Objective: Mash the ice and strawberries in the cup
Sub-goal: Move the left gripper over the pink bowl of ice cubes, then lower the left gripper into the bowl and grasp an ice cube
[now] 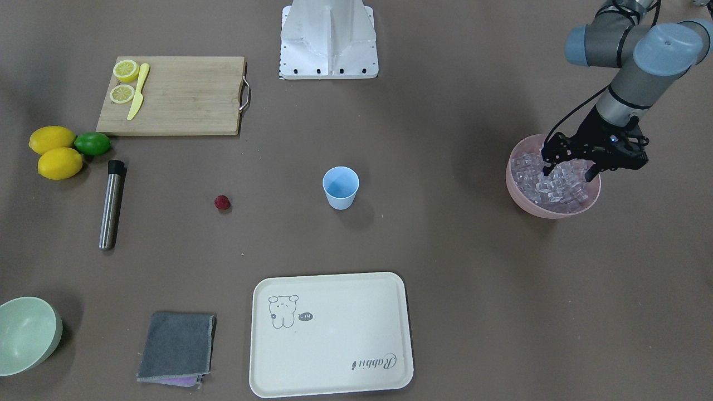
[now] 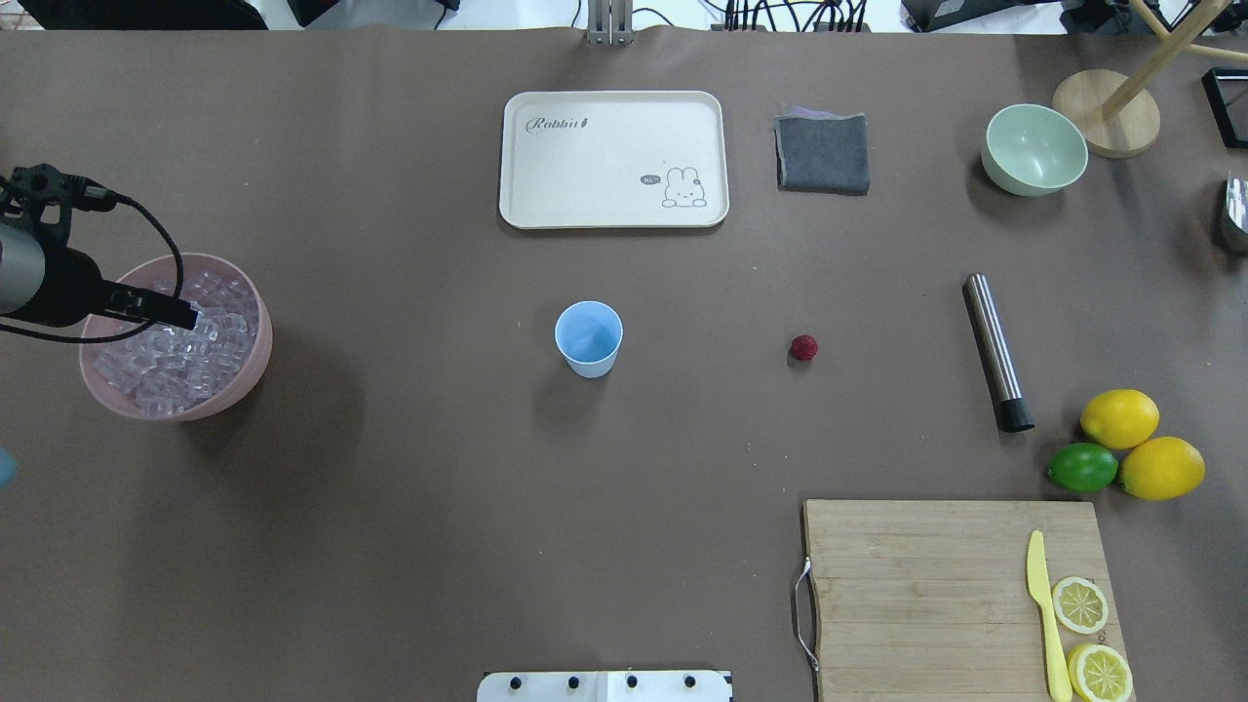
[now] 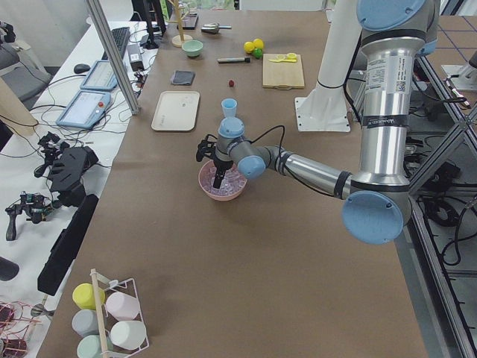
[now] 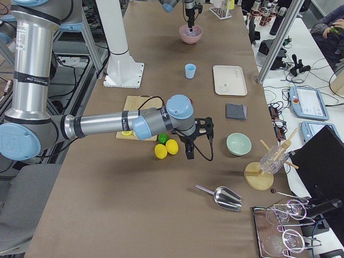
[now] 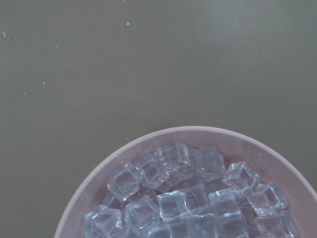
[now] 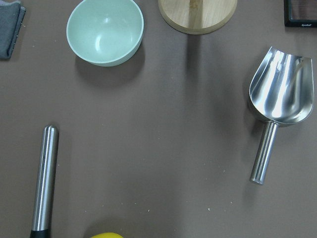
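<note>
The ice [image 1: 551,184] is a heap of clear cubes in a pink bowl [image 1: 521,196] at the table's left end, also seen in the left wrist view [image 5: 198,198]. My left gripper [image 1: 569,171] is open, fingers spread and tips down above the cubes. The pale blue cup [image 1: 340,186] stands upright and empty at mid-table [image 2: 588,337]. The dark red strawberry [image 1: 222,202] lies on the table well to the cup's right-arm side [image 2: 803,347]. My right gripper [image 4: 189,153] hangs near the lemons; it is open.
A steel muddler [image 2: 996,351] lies beyond the strawberry. Two lemons [image 2: 1141,444], a lime [image 2: 1082,467] and a cutting board [image 2: 916,585] with knife and lemon halves sit nearby. A cream tray [image 2: 612,210], grey cloth [image 2: 822,153], green bowl [image 2: 1033,148] and metal scoop [image 6: 280,94] lie farther out.
</note>
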`<control>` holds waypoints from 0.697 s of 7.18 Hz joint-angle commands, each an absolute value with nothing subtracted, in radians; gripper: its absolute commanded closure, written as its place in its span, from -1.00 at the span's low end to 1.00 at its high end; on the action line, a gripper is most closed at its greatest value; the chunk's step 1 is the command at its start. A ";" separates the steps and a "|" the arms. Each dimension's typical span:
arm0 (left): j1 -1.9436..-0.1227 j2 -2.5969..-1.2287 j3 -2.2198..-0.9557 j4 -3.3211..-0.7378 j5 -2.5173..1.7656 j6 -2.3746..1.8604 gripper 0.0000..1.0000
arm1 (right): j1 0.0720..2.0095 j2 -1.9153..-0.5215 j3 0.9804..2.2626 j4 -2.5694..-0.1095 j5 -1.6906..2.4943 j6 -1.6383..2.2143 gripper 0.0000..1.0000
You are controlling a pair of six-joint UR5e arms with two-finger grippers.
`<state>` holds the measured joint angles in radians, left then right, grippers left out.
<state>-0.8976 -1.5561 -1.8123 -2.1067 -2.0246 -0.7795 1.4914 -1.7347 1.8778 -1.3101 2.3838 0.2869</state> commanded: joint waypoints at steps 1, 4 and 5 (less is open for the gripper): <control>-0.878 -1.531 -1.815 -2.111 -2.020 -0.781 -0.95 | 1.491 -1.735 1.878 -1.310 2.382 0.287 -1.00; -0.865 -1.532 -1.815 -2.112 -2.020 -0.784 -0.94 | 1.491 -1.735 1.878 -1.310 2.382 0.287 -1.00; -0.865 -1.532 -1.812 -2.112 -2.020 -0.784 -0.93 | 1.491 -1.735 1.878 -1.310 2.382 0.287 -1.00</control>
